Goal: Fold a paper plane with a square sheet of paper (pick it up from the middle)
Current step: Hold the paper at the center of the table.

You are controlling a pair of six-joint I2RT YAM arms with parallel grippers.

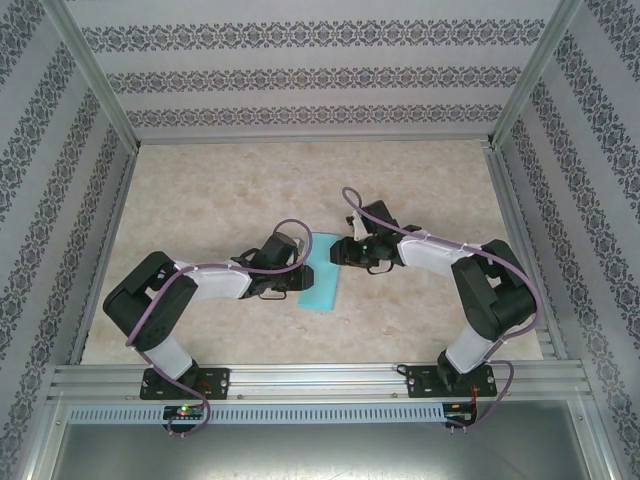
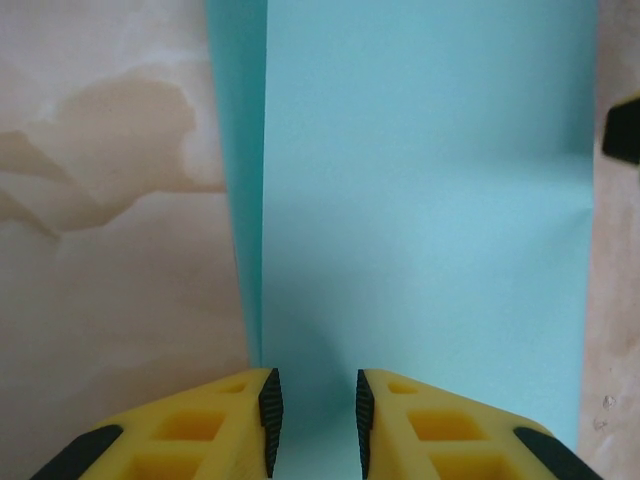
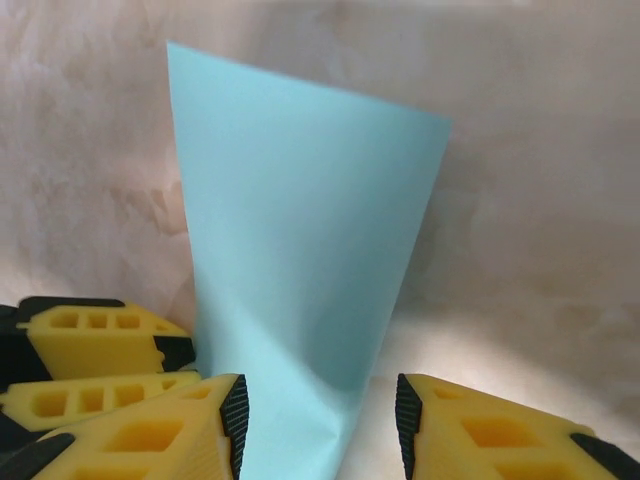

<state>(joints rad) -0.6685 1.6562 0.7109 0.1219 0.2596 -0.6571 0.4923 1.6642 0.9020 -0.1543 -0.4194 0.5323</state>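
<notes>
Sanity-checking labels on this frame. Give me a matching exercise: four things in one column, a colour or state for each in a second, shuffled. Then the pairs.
Things:
1. sheet of paper
2. left pincer
3. right pincer
4. table top

Colour or state:
A. beige, marbled
B. jaws wider apart, at the paper's right side in the top view
C. light cyan
D. jaws narrowly apart, at the paper's left side in the top view

Pairs: 1-C, 2-D, 3-B, 4-A
</notes>
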